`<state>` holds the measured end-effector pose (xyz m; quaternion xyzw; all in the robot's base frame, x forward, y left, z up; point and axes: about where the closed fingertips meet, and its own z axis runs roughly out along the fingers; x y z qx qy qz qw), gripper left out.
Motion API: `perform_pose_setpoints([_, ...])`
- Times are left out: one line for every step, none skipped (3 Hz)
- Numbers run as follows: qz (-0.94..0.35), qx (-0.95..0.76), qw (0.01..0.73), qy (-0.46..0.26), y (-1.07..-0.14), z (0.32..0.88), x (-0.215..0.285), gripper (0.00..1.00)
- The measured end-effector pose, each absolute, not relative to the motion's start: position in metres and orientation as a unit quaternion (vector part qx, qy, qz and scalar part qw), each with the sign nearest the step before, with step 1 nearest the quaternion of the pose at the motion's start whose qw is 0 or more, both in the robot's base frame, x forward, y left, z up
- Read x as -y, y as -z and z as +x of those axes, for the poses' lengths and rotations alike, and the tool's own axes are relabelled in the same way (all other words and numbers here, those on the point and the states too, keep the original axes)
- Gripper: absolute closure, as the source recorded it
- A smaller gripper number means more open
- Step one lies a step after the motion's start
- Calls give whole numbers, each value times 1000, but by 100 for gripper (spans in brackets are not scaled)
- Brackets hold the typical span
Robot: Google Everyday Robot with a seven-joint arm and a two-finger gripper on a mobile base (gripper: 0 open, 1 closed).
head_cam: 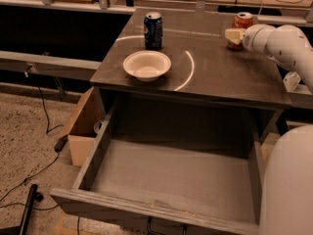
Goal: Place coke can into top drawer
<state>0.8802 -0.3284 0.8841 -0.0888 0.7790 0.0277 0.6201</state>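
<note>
The coke can [243, 21], red-orange with a silver top, stands upright at the back right of the cabinet top [220, 75]. My gripper [234, 35] is right at the can's near left side, at the end of the white arm [281, 40] that reaches in from the right, and it hides the can's lower part. The top drawer [171, 180] is pulled out wide below the cabinet top, and its flat grey-brown bottom is bare.
A dark blue soda can [153, 31] stands at the back left of the top, with a white bowl [146, 65] in front of it. A small light-wood box [85, 126] sits left of the cabinet. A white arm part [288, 185] fills the lower right. Cables [29, 180] lie on the floor.
</note>
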Motion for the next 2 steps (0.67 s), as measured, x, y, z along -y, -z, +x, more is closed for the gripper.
perform_pose_setpoints([-115, -773, 623, -34, -889, 868, 333, 74])
perform_pose_setpoints([-157, -759, 627, -74, -917, 824, 328, 96])
